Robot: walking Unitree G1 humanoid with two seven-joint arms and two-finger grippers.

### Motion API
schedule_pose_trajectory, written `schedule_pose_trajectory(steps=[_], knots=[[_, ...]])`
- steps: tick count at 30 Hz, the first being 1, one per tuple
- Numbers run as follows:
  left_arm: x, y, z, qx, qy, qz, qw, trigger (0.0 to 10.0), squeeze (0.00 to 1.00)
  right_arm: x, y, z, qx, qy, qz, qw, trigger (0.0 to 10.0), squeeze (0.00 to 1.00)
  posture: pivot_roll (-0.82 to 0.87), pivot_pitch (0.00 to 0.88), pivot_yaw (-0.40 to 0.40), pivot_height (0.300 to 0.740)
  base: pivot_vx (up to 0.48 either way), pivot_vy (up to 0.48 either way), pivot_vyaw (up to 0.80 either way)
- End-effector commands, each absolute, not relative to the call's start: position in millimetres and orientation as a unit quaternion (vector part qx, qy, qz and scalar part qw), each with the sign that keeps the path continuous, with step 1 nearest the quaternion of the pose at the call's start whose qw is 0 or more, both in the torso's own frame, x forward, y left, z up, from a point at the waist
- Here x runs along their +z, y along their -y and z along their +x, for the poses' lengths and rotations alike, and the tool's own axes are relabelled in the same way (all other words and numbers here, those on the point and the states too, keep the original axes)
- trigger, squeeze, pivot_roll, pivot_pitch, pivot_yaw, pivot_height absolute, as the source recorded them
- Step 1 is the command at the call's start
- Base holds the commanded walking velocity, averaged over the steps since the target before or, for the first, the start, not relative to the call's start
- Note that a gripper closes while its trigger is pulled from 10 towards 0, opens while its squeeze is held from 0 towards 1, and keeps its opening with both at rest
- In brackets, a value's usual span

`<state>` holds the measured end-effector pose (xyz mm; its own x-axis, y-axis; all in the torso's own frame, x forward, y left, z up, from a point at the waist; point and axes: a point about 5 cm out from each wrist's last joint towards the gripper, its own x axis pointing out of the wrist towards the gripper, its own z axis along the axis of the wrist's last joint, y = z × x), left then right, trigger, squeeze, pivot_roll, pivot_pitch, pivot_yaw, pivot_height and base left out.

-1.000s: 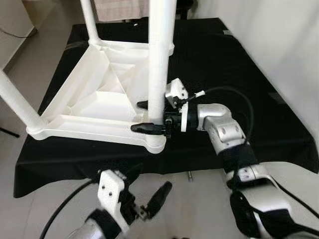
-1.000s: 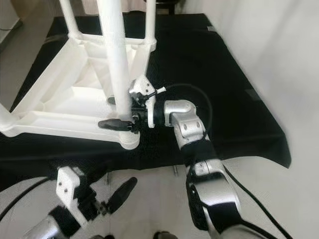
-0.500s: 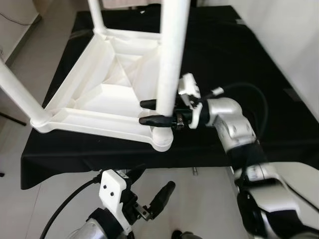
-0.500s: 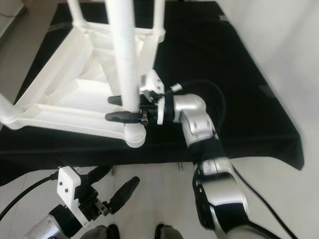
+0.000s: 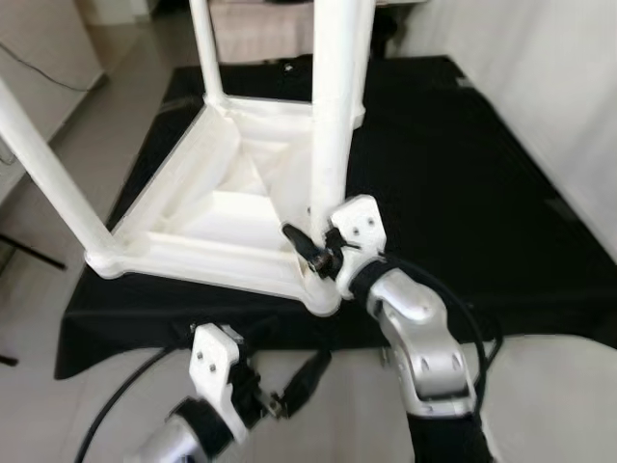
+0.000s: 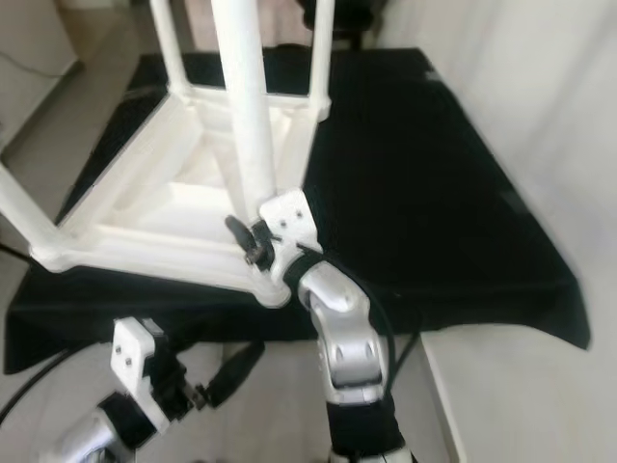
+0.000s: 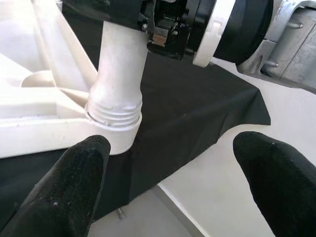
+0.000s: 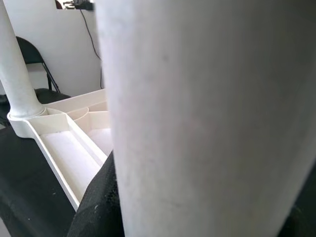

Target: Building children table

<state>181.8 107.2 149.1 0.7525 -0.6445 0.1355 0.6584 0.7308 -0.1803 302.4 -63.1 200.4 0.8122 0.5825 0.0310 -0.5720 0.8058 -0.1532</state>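
Item: white plastic children's table top (image 5: 207, 207), lying upside down on a black cloth (image 5: 463, 193) spread over a low platform, its ribbed underside facing up and legs standing upward from its corner sockets. Near-corner leg (image 5: 333, 116): long axis running close to vertical, its threaded foot sitting in the round corner socket (image 7: 114, 129) nearest the robot, thread rings showing just above the socket rim in the left wrist view. Right gripper (image 5: 313, 253): reaching in from the robot's side, low on this leg just above the socket, its two black fingers lying crosswise to the leg's axis and clasping the leg between them; in the right wrist view the white shaft is sitting tight against the camera with black finger material at both sides. Left gripper (image 5: 289, 391): hanging over the floor in front of the platform edge, fingers spread wide with nothing between them, pointing nearly level toward the same socket from in front. Judgement: the right arm is the nearer and the one engaged; any seating or twisting of the leg would be turning about that upright axis, with the socket directly beneath the grip. Remaining legs (image 5: 207, 48): standing at the other corners, well apart from both grippers.
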Motion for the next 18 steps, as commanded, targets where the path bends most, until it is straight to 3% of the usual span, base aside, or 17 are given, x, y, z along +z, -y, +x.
schedule_pose_trajectory(steps=[1, 5, 6, 8, 9, 10, 13, 14, 15, 16, 17, 18], knots=[[145, -108, 181, -0.344, 0.027, -0.110, 0.932, 10.0, 0.00, 155, 72, 310, 0.261, -0.102, -0.074, 0.957, 10.0, 0.00, 0.02, 0.163, -0.047, 0.740, 0.000, 0.000, 0.00], [146, -109, 182, -0.335, 0.032, -0.110, 0.935, 10.0, 0.00, 160, 68, 309, 0.269, -0.103, -0.066, 0.955, 10.0, 0.00, 0.02, 0.161, -0.052, 0.740, 0.000, 0.000, 0.00], [146, -109, 182, -0.335, 0.032, -0.111, 0.935, 10.0, 0.00, 164, 67, 310, 0.274, -0.099, -0.059, 0.955, 10.0, 0.94, 0.02, 0.161, -0.052, 0.740, 0.000, 0.000, 0.00], [146, -109, 182, -0.336, 0.032, -0.112, 0.935, 10.0, 0.00, 169, 65, 313, 0.293, -0.086, -0.046, 0.951, 10.0, 1.00, 0.02, 0.162, -0.053, 0.740, 0.000, 0.000, 0.00], [146, -109, 182, -0.336, 0.032, -0.112, 0.935, 10.0, 0.00, 169, 65, 313, 0.293, -0.086, -0.046, 0.951, 10.0, 1.00, 0.02, 0.162, -0.053, 0.740, 0.000, 0.000, 0.00], [146, -108, 181, -0.340, 0.031, -0.113, 0.933, 10.0, 0.00, 178, 58, 313, 0.357, -0.068, -0.008, 0.932, 10.0, 1.00, 0.03, 0.168, -0.054, 0.740, 0.000, 0.000, 0.00], [146, -107, 181, -0.340, 0.031, -0.114, 0.933, 10.0, 0.00, 181, 56, 313, 0.384, -0.059, 0.004, 0.921, 10.0, 1.00, 0.03, 0.168, -0.054, 0.740, 0.000, 0.000, 0.00], [146, -107, 181, -0.341, 0.031, -0.115, 0.932, 10.0, 0.00, 188, 53, 311, 0.443, -0.042, 0.004, 0.895, 10.0, 1.00, 0.03, 0.171, -0.055, 0.740, 0.000, 0.000, 0.00], [146, -107, 181, -0.341, 0.031, -0.115, 0.932, 10.0, 0.00, 188, 53, 311, 0.443, -0.042, 0.004, 0.895, 10.0, 1.00, 0.03, 0.171, -0.055, 0.740, 0.000, 0.000, 0.00], [147, -106, 180, -0.342, 0.031, -0.115, 0.932, 10.0, 0.00, 195, 52, 310, 0.507, -0.027, -0.001, 0.862, 10.0, 1.00, 0.03, 0.174, -0.055, 0.740, 0.000, 0.000, 0.00], [147, -105, 180, -0.342, 0.031, -0.116, 0.932, 10.0, 0.00, 203, 54, 310, 0.570, -0.010, -0.011, 0.822, 10.0, 0.90, 0.03, 0.177, -0.056, 0.740, 0.000, 0.000, 0.00], [147, -105, 179, -0.343, 0.031, -0.117, 0.932, 10.0, 0.00, 209, 57, 311, 0.614, -0.003, -0.021, 0.789, 10.0, 0.18, 0.04, 0.180, -0.056, 0.740, 0.000, 0.000, 0.00]])
